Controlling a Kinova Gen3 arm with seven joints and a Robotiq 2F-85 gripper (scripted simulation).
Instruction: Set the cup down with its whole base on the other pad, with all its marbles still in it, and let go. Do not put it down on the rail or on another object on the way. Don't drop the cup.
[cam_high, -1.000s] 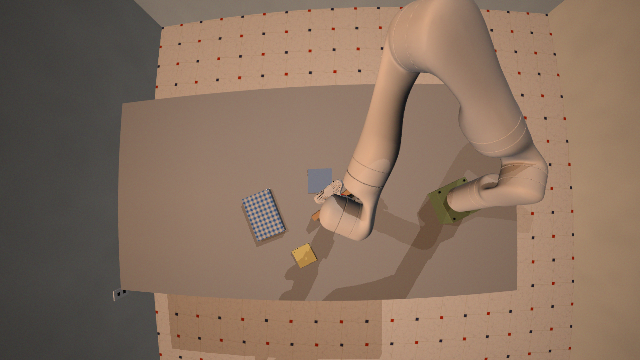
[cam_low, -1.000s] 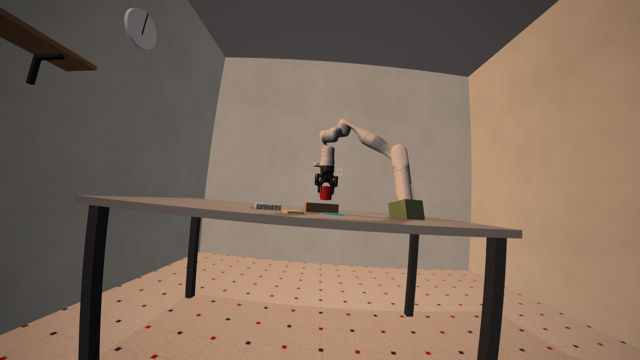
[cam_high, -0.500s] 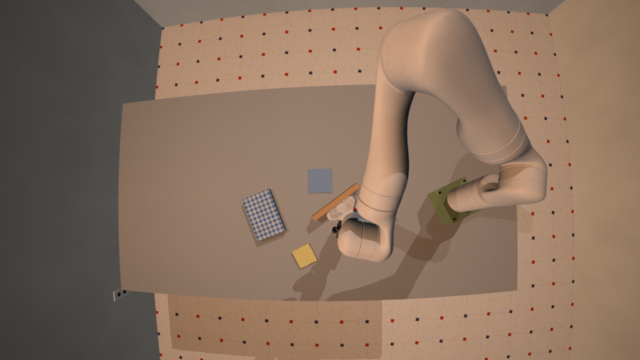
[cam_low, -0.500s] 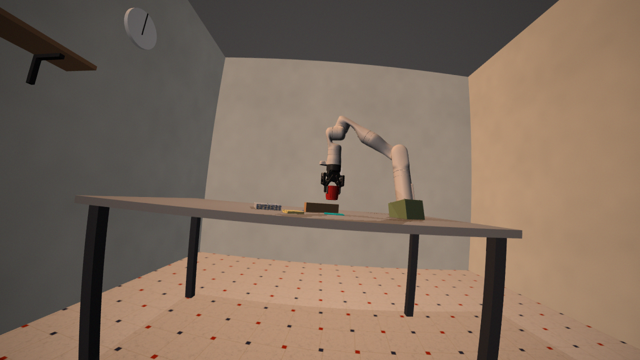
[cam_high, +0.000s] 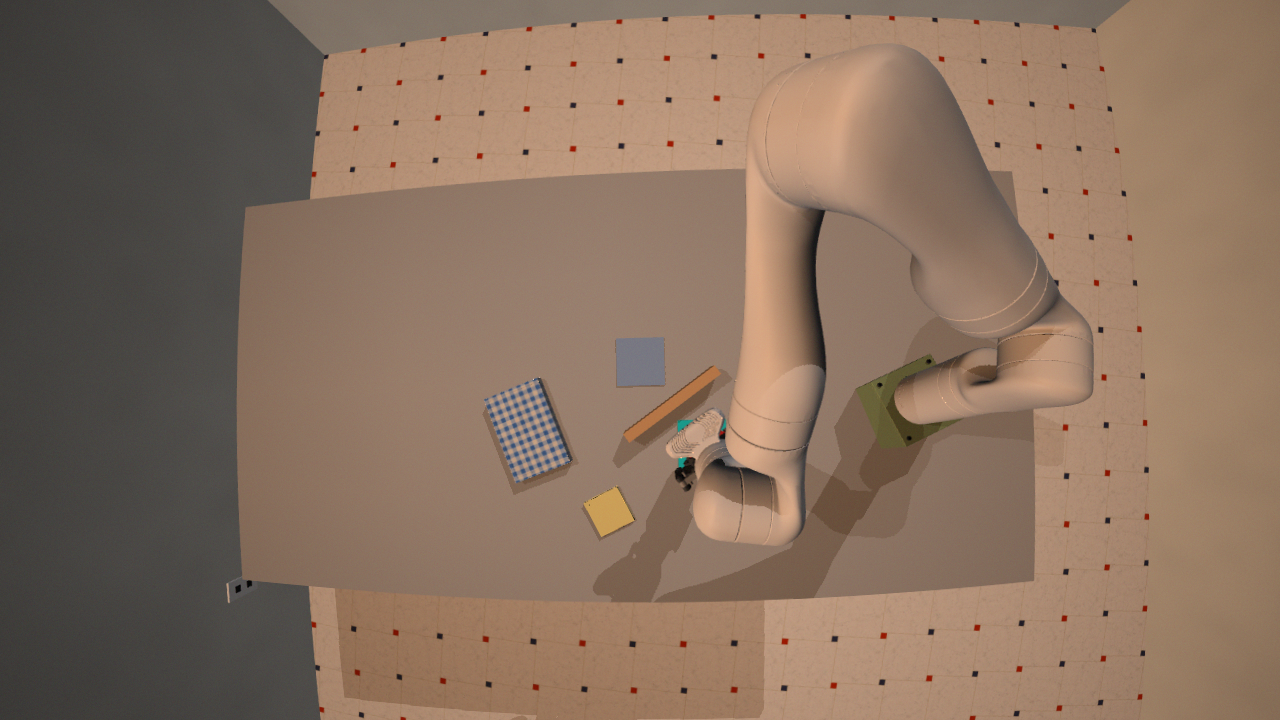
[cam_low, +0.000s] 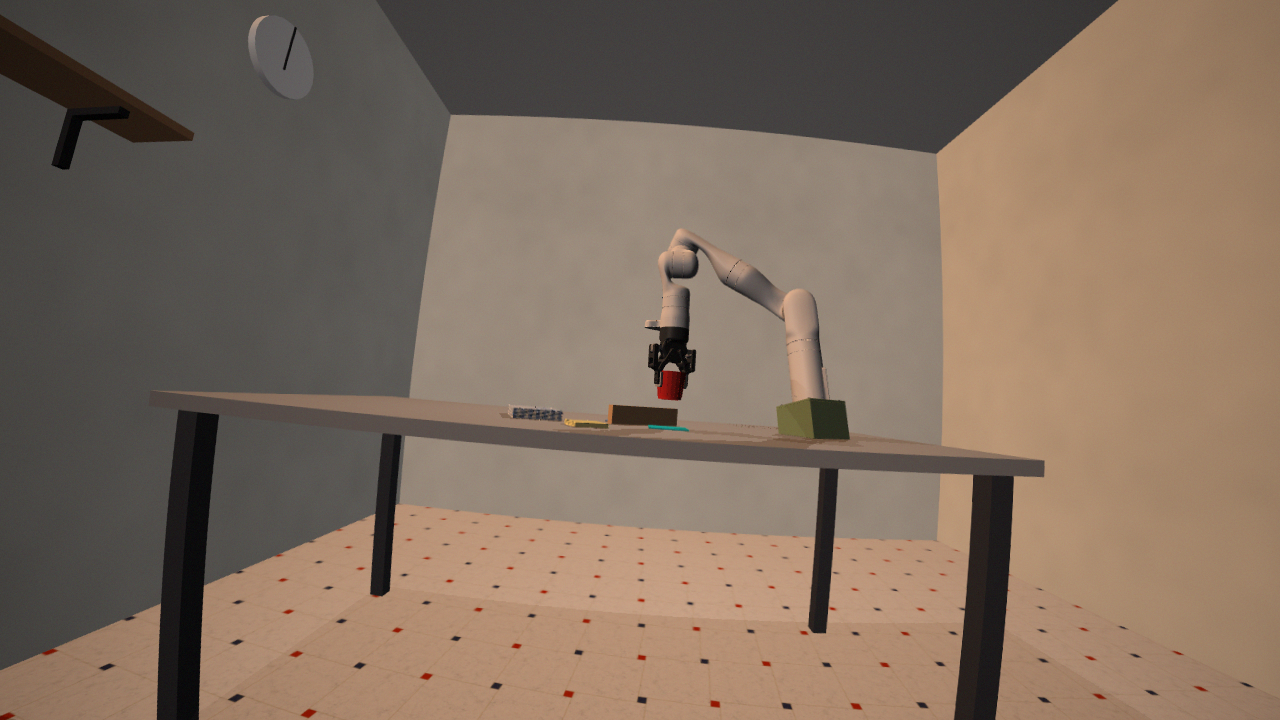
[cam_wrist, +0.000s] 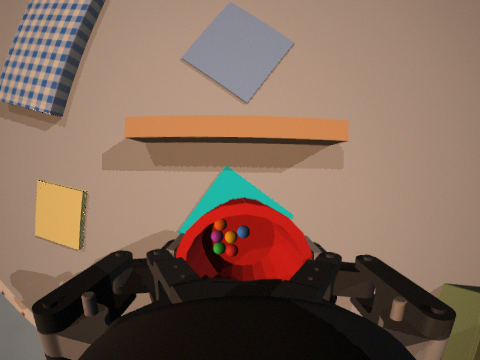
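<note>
1. I am holding the red cup (cam_wrist: 250, 243) clamped in my claw (cam_low: 671, 361), mouth up, well above the worktop (cam_high: 375, 295). In the wrist view it is sitting low at centre, over the teal pad (cam_wrist: 230, 190).
2. The marbles (cam_wrist: 227, 238) are lying clustered at the cup's bottom, toward the left. If I am tilting or jolting on the way down, they could be rolling up the wall and out.
3. Only three corners of the teal pad are showing past the cup's rim, so I cannot tell how well the base is centred. Lowering off-centre would be leaving part of the base hanging over the pad's edge.
4. The orange rail (cam_wrist: 236, 128) is lying just above the pad in the wrist view, with the grey-blue pad (cam_wrist: 238, 51) beyond it. Drifting upward in that frame would be bringing the cup onto the rail.
5. Letting go while the cup is hanging in the air would be dropping it, so my claw should be parting only once the base is resting flat.
6. The yellow block (cam_wrist: 60, 214) at left and the checked box (cam_wrist: 50, 47) at upper left are lying well apart from my path.
</note>
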